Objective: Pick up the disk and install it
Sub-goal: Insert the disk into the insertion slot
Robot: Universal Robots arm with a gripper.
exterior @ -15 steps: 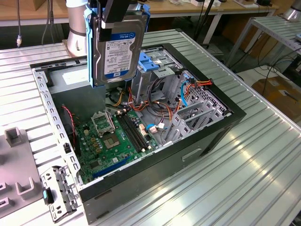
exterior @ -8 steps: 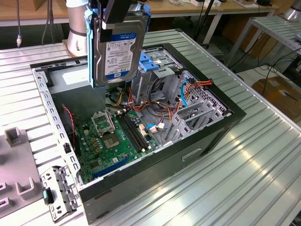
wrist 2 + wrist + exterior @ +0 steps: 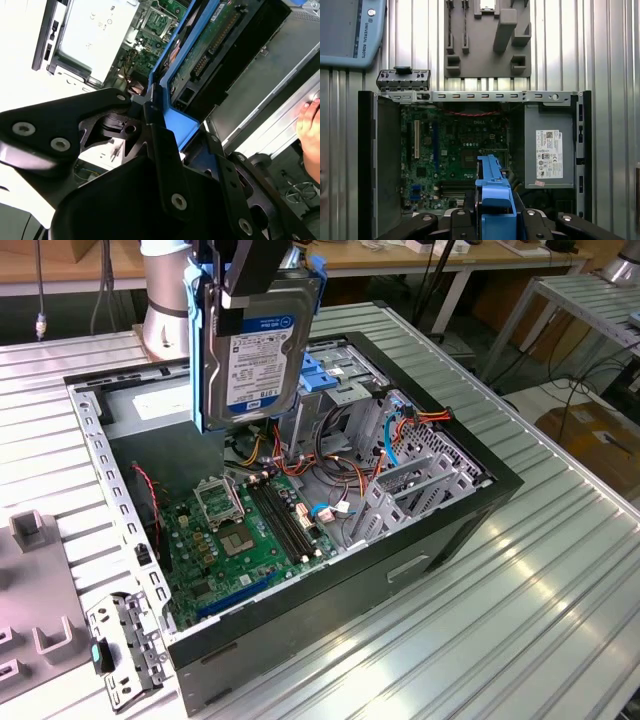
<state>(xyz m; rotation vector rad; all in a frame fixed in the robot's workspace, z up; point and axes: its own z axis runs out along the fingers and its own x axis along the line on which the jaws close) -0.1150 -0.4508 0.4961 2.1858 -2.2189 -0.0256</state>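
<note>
A flat, rectangular silver-grey metal hard disk [image 3: 255, 355] with blue plastic edge rails is held on edge, clamped at its upper end between the closed fingers of the black robot gripper [image 3: 242, 288]. Its long axis is hung straight down from the gripper, and its label is turned toward the exterior view. Below the gripper, an open black computer case [image 3: 420, 540] with a green motherboard [image 3: 250, 535] is laid on a ribbed metal table [image 3: 560, 570].

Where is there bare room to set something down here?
The ribbed table on the exterior view's right of the case is bare. Inside the case it is crowded: board, cables, with the disk in the pincer above. On the exterior view's left sits a grey fixture.
</note>
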